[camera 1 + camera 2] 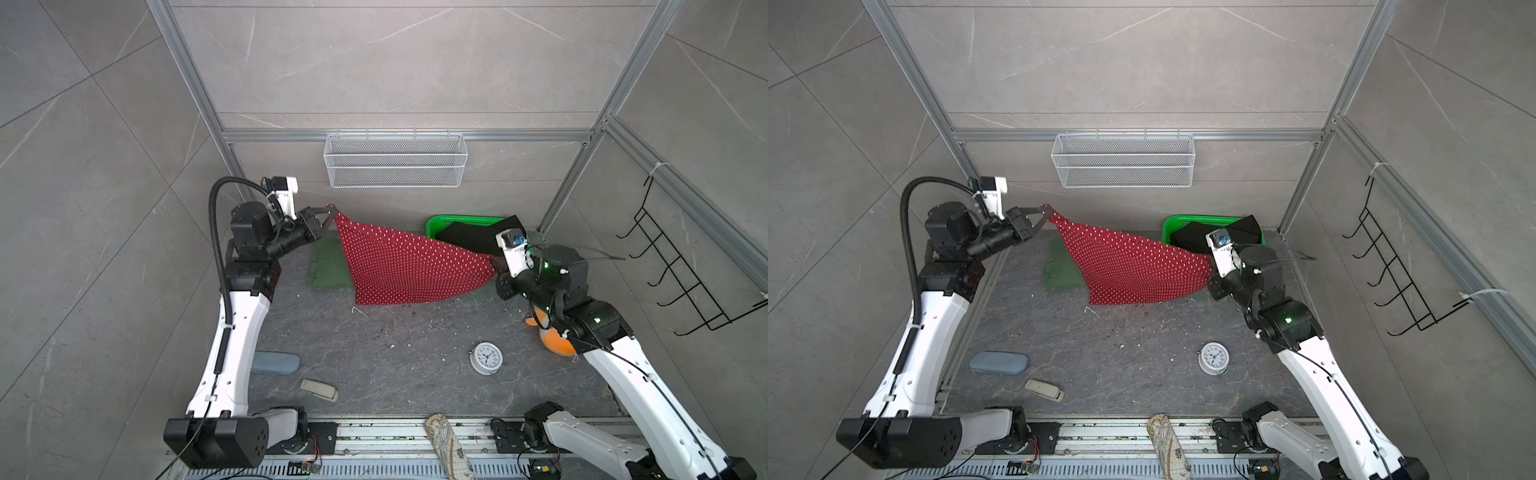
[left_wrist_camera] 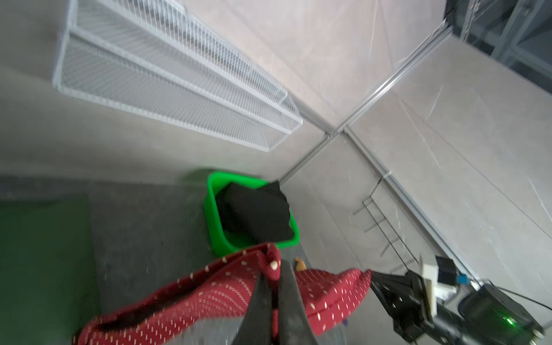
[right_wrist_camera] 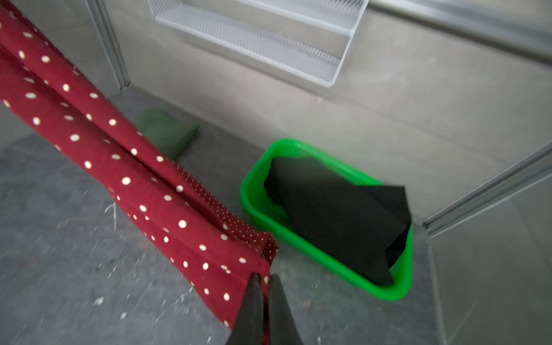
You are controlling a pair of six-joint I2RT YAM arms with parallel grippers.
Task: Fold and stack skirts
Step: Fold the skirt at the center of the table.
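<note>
While left gripper [image 1: 331, 212] and right gripper [image 3: 264, 279] each clamp a corner, the red skirt [image 1: 407, 270] hangs stretched between them.

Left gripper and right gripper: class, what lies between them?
The red polka-dot skirt hangs stretched between them, one corner pinched in the left gripper, another in the right gripper; both top views show it.

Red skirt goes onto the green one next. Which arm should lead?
Likely left. The left gripper pinches the red skirt near the folded green skirt; the right gripper holds the far end by the basket.
</note>
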